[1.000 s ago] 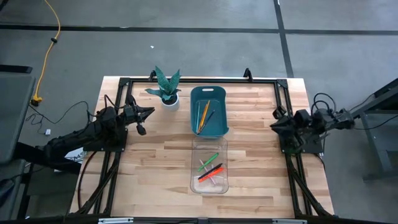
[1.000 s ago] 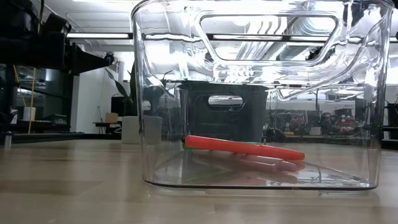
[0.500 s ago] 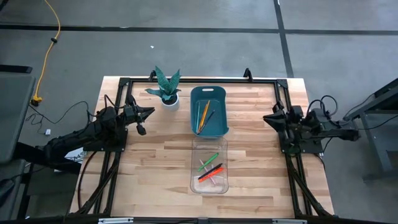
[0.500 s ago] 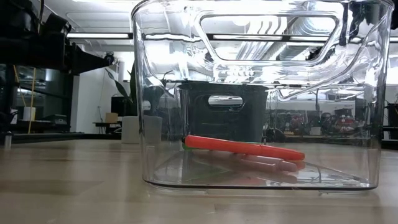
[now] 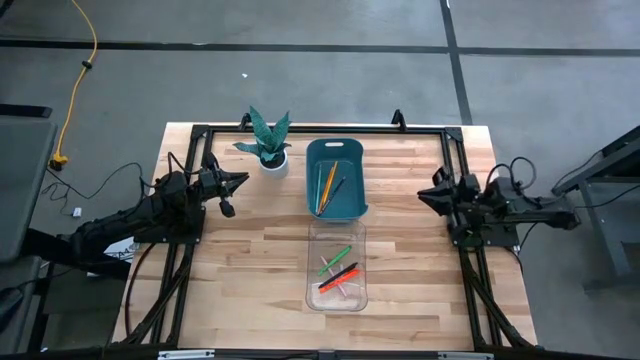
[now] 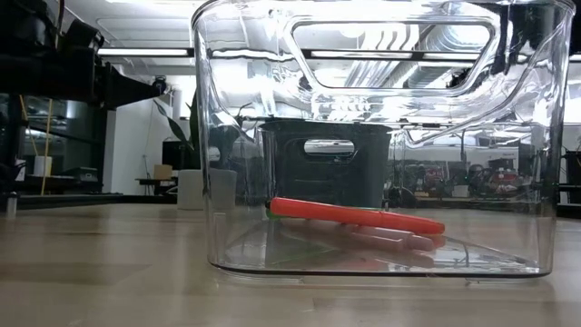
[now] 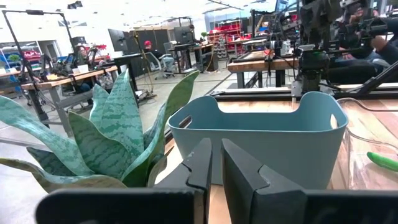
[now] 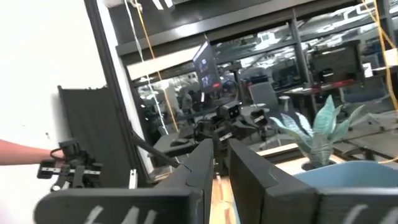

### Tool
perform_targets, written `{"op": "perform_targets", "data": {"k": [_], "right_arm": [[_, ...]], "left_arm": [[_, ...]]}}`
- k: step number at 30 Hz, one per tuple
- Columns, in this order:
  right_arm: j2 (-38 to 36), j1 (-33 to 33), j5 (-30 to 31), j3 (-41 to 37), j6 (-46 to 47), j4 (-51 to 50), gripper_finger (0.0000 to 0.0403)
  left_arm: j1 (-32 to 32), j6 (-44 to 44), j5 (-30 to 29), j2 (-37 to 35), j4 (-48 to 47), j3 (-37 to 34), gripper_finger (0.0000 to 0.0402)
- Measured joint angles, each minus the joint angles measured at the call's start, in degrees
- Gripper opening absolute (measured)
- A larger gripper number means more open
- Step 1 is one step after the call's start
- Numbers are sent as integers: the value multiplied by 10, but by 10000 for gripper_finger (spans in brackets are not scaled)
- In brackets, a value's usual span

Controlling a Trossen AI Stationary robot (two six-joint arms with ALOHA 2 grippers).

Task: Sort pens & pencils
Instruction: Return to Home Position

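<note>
The sorting looks done, and the layout shows why. The pens (image 5: pixel 338 274) lie crossed on the floor of the clear bin (image 5: pixel 337 238), which stands mid-counter toward the front edge. The pencils (image 5: pixel 326 185) lean along the inside of the blue bin (image 5: pixel 310 180), just behind it toward the back edge. I see no stick loose on the counter (image 5: pixel 250 270). Two different tubs keep the kinds apart. The clear bin is glossy hard plastic with rounded corners and a cut-out handle, so the low view shows the red pen (image 6: pixel 354 214) through its wall, resting flat on a paler pen. The blue bin is matte, opaque and deep, with a slot handle at its rim. The pens are smooth coloured barrels, a little stouter. The pencils are thinner sticks, orange and yellow with one teal and one dark. The counter is pale wood in glued strips. A plant (image 5: pixel 266 140) with stiff banded leaves in a white pot stands by the back edge, left of the blue bin. The left pincer (image 7: pixel 216 146) sits at the left edge, facing the plant and blue bin. Its fingers are drawn almost together on nothing. The right pincer (image 8: pixel 221 149) sits at the right edge, likewise nearly closed and empty. Both arms are clear of the bins, the left parked and the right still moving.
</note>
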Motion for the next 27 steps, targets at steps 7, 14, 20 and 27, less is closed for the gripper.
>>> {"op": "perform_targets", "data": {"k": [7, 14, 20, 27], "right_arm": [[0, 0, -10, -69, 10, 98, 41], [1, 0, -16, -74, 12, 75, 41], [1, 0, -20, -74, 17, 20, 41], [1, 0, -51, -74, 19, -25, 41]], "left_arm": [[0, 0, 0, 0, 0, 0, 24], [0, 0, 0, 0, 0, 0, 24], [0, 0, 0, 0, 0, 0, 24], [0, 0, 0, 0, 0, 0, 24]]}}
